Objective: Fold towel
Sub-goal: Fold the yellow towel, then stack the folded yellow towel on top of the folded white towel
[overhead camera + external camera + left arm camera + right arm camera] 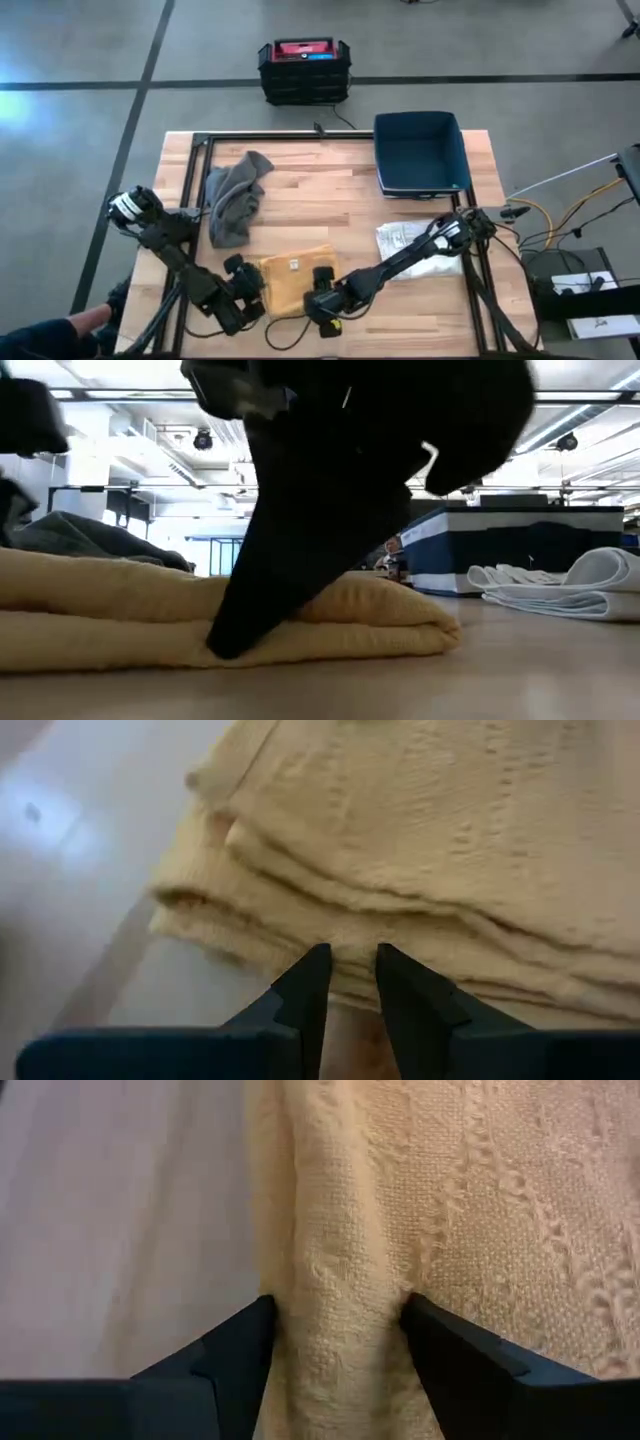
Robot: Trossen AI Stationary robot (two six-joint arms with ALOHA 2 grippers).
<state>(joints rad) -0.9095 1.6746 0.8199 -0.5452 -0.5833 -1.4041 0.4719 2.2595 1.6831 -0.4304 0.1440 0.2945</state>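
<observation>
A yellow towel [292, 277], folded into several layers, lies flat on the wooden table near its front edge. My left gripper [248, 287] is at the towel's left edge, its fingers nearly together on the stacked layers [350, 935]. My right gripper [322, 292] is at the towel's right near part, shut on a raised ridge of cloth [340, 1280]. In the low view a dark finger [250, 610] slants down across the near side of the towel [400, 625]. My left gripper [350, 970] pinches the edge of the towel's lower layers [350, 952] in the narrow gap between its fingertips, coming level from the table's left. The towel lies on the table. How many layers it has, I cannot tell. My right gripper [338, 1320] pinches a bunched ridge of the towel's top cloth [340, 1340] between its two fingers, which slant down from the table's right. The ridge stands up between the fingertips, and the rest of the towel lies flat on the table.
A crumpled grey towel [238, 198] lies at the back left. A blue bin [420, 150] stands at the back right, with white folded cloth [408, 242] in front of it. A black crate [305, 70] sits on the floor beyond the table.
</observation>
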